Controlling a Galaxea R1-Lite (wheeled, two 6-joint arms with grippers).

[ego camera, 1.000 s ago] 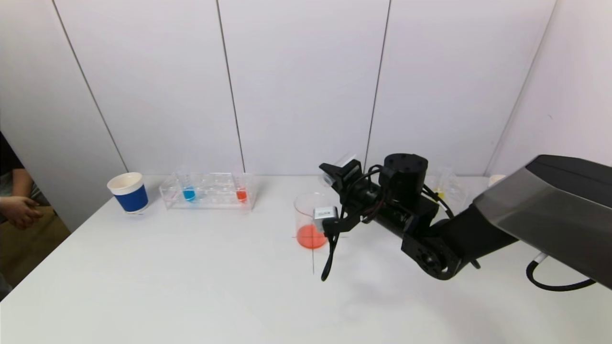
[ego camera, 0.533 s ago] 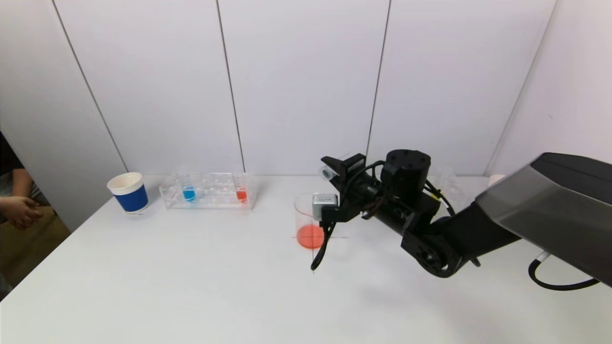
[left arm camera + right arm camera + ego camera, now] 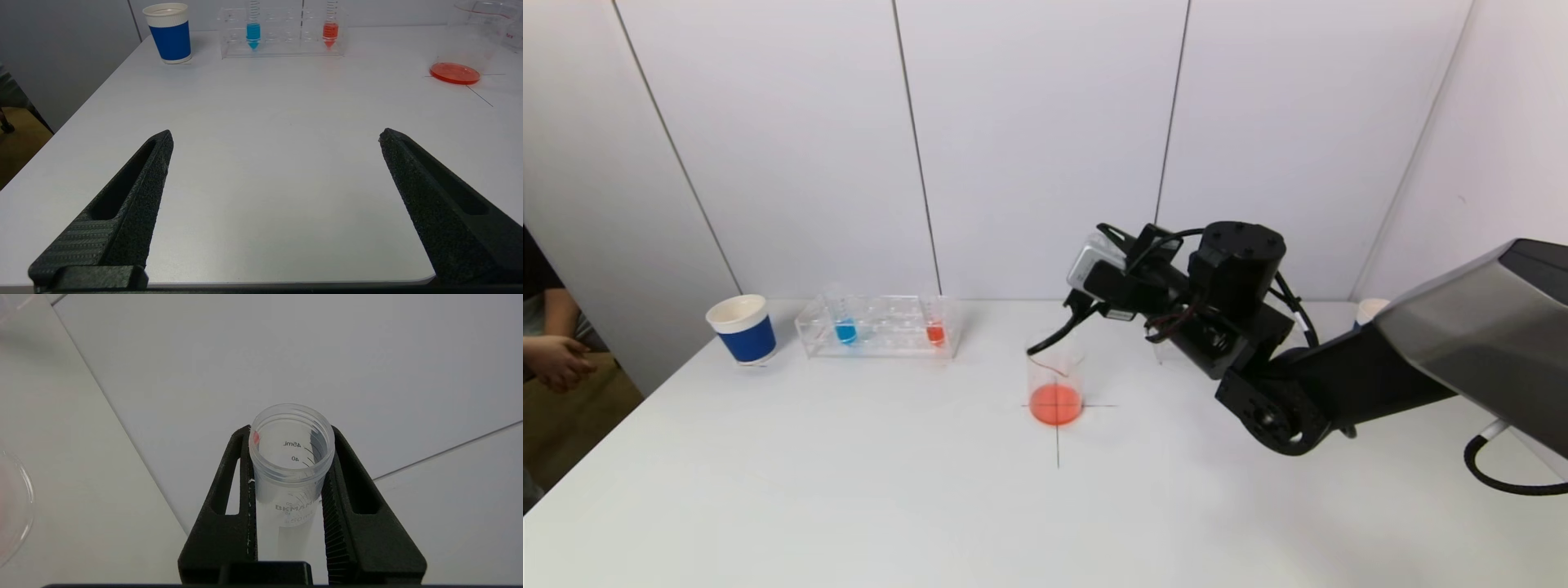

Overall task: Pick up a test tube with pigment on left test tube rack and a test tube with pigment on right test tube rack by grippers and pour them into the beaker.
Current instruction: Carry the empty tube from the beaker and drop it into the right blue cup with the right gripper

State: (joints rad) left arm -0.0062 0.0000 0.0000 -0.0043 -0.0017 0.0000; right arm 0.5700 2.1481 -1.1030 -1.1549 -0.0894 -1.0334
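My right gripper [image 3: 1143,241] is raised above and just right of the glass beaker [image 3: 1055,380], which holds orange-red liquid. In the right wrist view the gripper [image 3: 291,430] is shut on a clear test tube [image 3: 291,473] that looks empty except for a red drop at its rim. The left rack [image 3: 882,327] holds a blue tube [image 3: 845,328] and a red tube [image 3: 935,330]. My left gripper [image 3: 276,134] is open and empty well above the table's near edge, out of the head view. The right rack is hidden behind my right arm.
A blue paper cup [image 3: 743,328] stands left of the left rack. A white cup [image 3: 1368,309] shows at the far right behind my arm. A person's hand [image 3: 556,359] is at the left edge. The beaker also shows in the left wrist view [image 3: 466,53].
My right gripper has risen from beside the beaker's rim and turned, lifting the tube up and away from the beaker. The liquid level in the beaker looks unchanged.
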